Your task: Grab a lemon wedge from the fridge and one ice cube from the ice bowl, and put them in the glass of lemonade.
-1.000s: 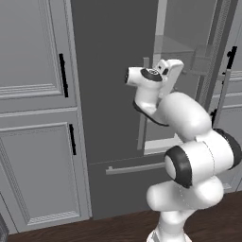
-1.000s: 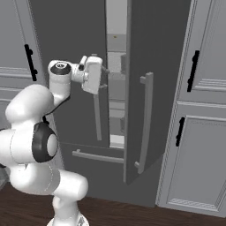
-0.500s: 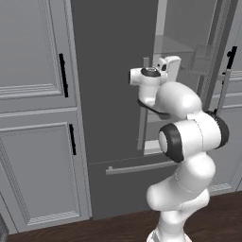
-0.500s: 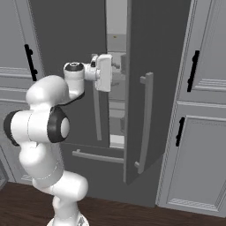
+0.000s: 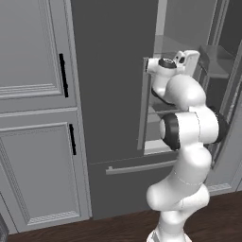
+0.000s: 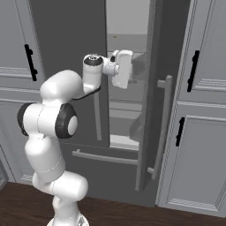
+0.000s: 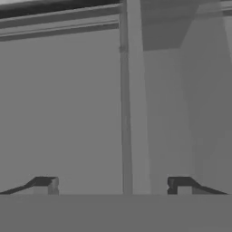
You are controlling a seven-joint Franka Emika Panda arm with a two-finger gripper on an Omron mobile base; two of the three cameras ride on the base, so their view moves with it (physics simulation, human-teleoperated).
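Observation:
The fridge (image 5: pixel 113 85) is tall and dark grey; its left door is shut and its right door (image 6: pixel 154 110) stands ajar. My gripper (image 7: pixel 113 186) is open, with nothing between its dark fingertips (image 7: pixel 45 185). My hand (image 6: pixel 123 68) reaches into the gap between the doors at upper-shelf height, also seen in the left base view (image 5: pixel 188 60). Ahead of the fingers in the hand view are pale-grey inner walls and an upright pale strip (image 7: pixel 129 113). The lemon wedge is hidden. The ice bowl, the ice cube and the glass of lemonade are out of view.
Pale panelled cabinets with short black handles flank the fridge on the left (image 5: pixel 33 94) and right (image 6: pixel 203 101). The open door's long bar handle (image 6: pixel 165 119) hangs right of my hand. Below are the lower drawer's bar (image 6: pixel 106 157) and a dark wood floor (image 6: pixel 132 214).
My arm has folded upward and the hand has pushed forward from in front of the doors into the fridge opening. The gripper has stayed open.

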